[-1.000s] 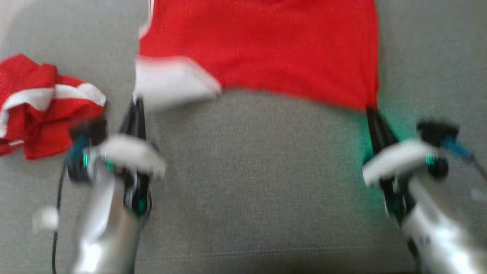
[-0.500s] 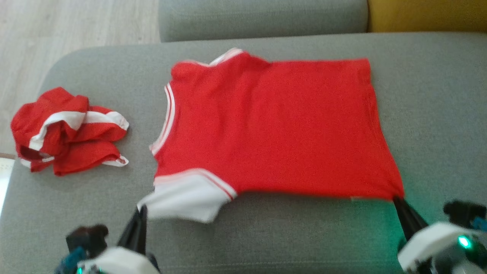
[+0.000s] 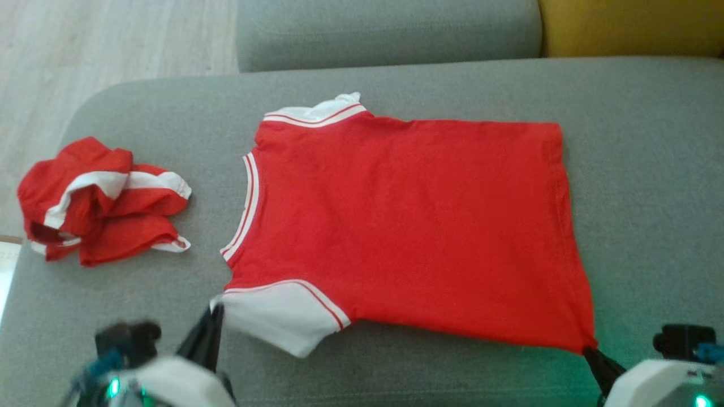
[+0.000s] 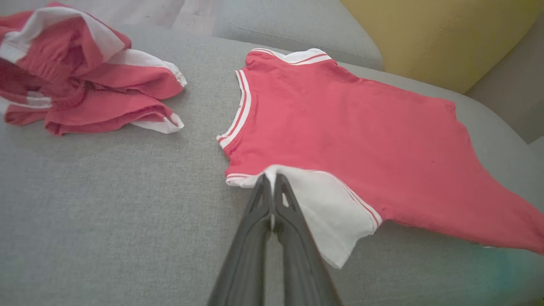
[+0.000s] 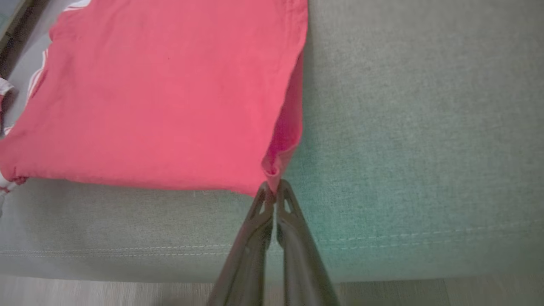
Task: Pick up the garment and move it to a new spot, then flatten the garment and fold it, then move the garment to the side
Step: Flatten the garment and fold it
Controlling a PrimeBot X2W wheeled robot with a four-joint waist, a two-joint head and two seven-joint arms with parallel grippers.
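Note:
The garment (image 3: 407, 226) is a red T-shirt with white sleeves and striped trim, spread over the grey sofa seat with its collar to the left. My left gripper (image 3: 215, 308) is shut on the near white sleeve (image 4: 314, 204), pinching its edge between the fingertips (image 4: 272, 180). At the lower right, my right gripper (image 3: 588, 350) is shut on the shirt's near hem corner (image 5: 272, 170), which lifts slightly off the cushion. The far sleeve (image 3: 317, 112) lies bunched at the back.
A second red-and-white garment (image 3: 96, 206) lies crumpled on the seat's left end (image 4: 80, 80). The sofa's grey backrest (image 3: 384, 28) and a yellow cushion (image 3: 628, 25) run along the back. Wooden floor (image 3: 113, 39) lies past the left end, and the seat's front edge (image 5: 127, 255) is near.
The camera has tilted up, so the whole shirt and sofa back have come into view. Both grippers stay shut on the sleeve and hem corner, and the shirt lies more spread out.

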